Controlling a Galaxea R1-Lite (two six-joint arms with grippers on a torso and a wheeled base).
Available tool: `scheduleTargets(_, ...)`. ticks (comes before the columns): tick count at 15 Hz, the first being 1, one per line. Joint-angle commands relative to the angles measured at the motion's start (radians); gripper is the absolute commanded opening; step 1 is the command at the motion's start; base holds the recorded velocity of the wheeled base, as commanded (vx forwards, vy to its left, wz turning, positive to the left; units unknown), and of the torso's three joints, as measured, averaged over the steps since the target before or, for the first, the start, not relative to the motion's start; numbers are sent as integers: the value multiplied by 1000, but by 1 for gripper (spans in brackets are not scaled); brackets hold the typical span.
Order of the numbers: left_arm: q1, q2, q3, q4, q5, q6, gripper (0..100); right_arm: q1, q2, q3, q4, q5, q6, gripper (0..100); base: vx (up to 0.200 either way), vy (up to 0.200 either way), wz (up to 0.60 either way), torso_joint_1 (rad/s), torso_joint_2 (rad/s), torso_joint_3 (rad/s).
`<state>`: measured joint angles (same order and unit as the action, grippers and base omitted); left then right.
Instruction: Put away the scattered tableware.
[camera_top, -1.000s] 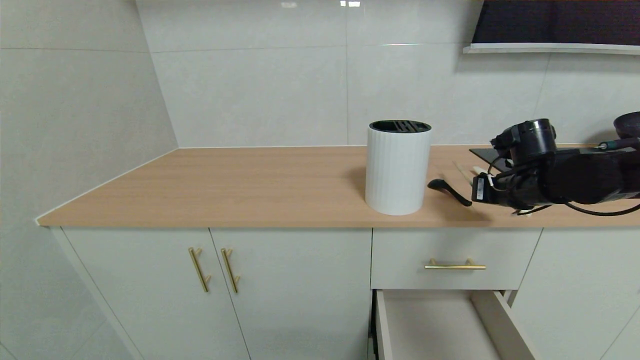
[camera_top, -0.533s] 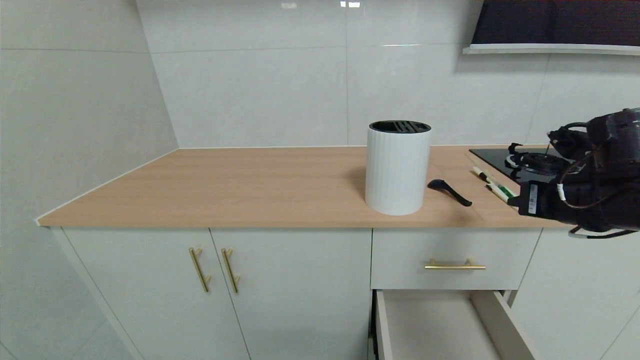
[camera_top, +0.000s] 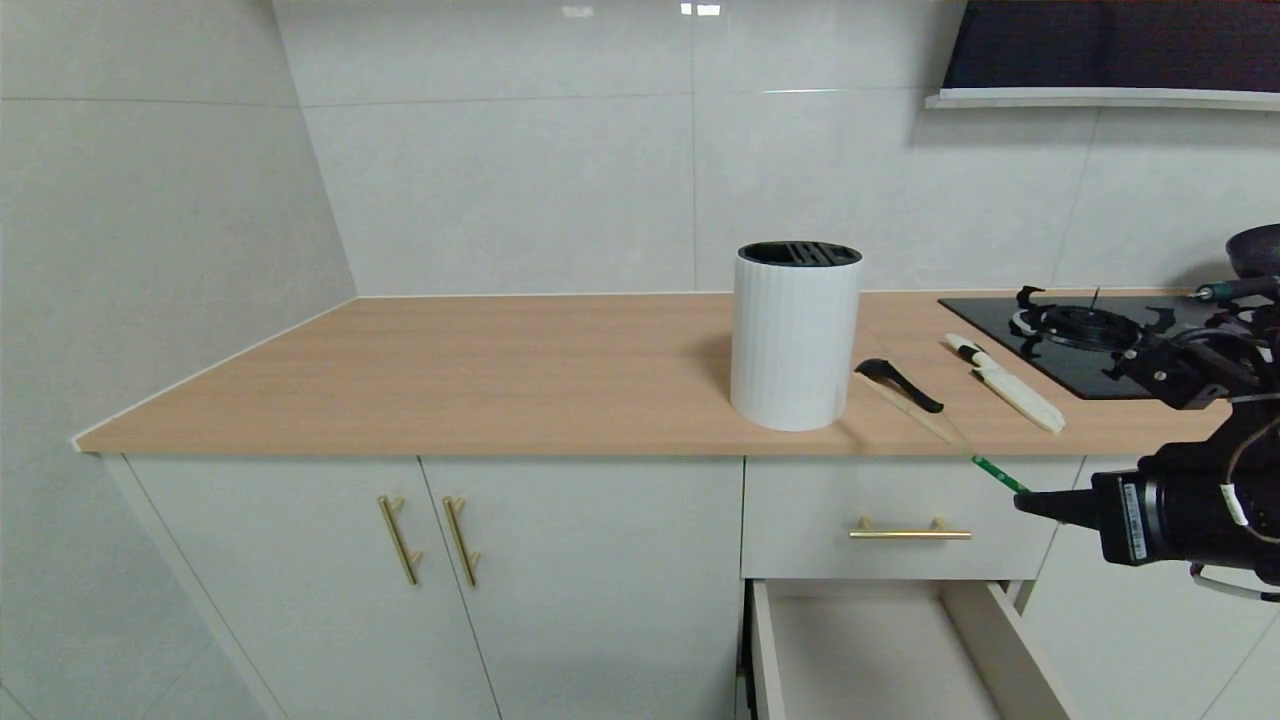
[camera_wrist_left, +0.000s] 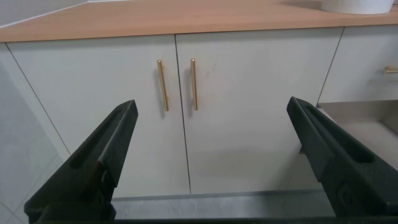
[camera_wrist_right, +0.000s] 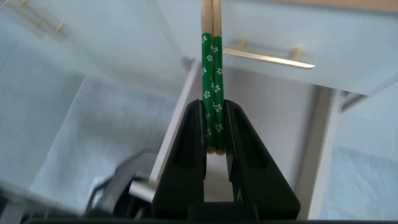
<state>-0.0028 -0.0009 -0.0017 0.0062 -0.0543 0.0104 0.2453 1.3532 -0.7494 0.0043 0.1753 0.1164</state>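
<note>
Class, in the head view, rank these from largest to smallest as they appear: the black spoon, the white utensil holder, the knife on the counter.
1. white utensil holder
2. knife
3. black spoon, which looks clearly shorter than the knife

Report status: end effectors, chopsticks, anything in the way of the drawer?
Right end effector shut on chopsticks, in front of the counter, above the open drawer. Left end effector open, facing cabinet doors. Nothing seen between chopsticks and drawer.
</note>
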Motion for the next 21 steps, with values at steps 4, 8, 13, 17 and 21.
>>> scheduleTargets(4,0,1,0,0,1,2,100,38,-17,38,-1,6,-20,0,0,0,0,0,0,0)
scheduleTargets(8,0,1,0,0,1,2,100,95,0,59,-6,4,-20,0,0,0,0,-130,314,191)
scheduleTargets(13,0,1,0,0,1,0,100,137,20,79,-7,3,-21,0,0,0,0,-174,462,284)
scheduleTargets(17,0,1,0,0,1,0,100,163,63,94,-9,1,-21,0,0,0,0,-144,456,307)
scheduleTargets(21,0,1,0,0,1,0,100,166,95,96,-9,1,-21,0,0,0,0,-94,340,249)
